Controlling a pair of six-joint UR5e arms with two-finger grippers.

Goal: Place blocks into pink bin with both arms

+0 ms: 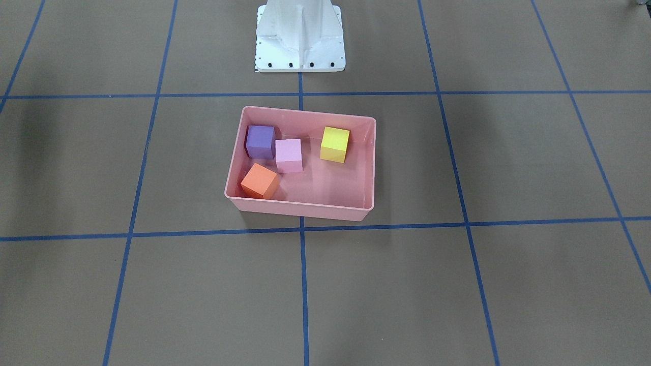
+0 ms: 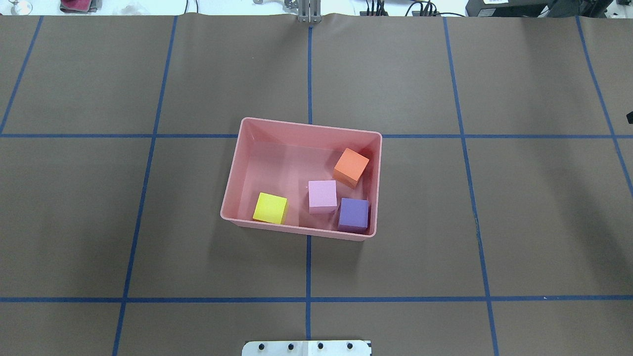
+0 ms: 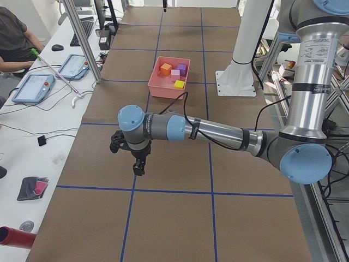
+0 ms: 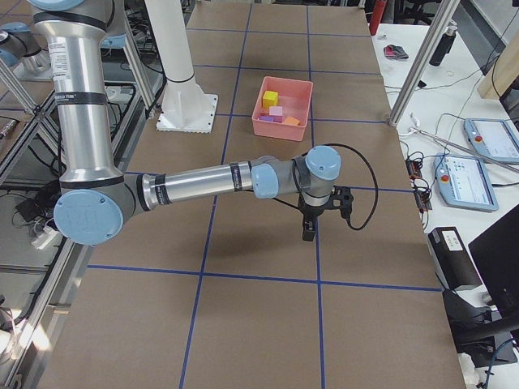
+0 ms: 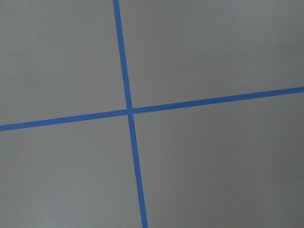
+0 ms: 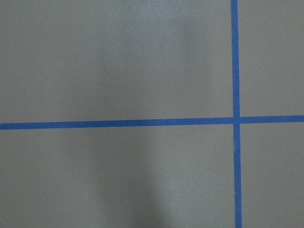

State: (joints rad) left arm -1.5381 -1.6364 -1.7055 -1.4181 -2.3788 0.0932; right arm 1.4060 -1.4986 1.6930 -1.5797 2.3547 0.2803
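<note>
All four blocks lie inside the bin — purple block and pink block just beside each other, orange block near a corner, yellow block apart — so the task looks done. They look light, matte and slightly soft, likely easy to pinch gently across two opposite flat faces, though walls and neighbours would crowd the fingers. The left gripper and right gripper hang over the table, well apart from the bin; how wide either stands I cannot tell, and neither carries a block.

Silver arms, blue joint caps
</note>
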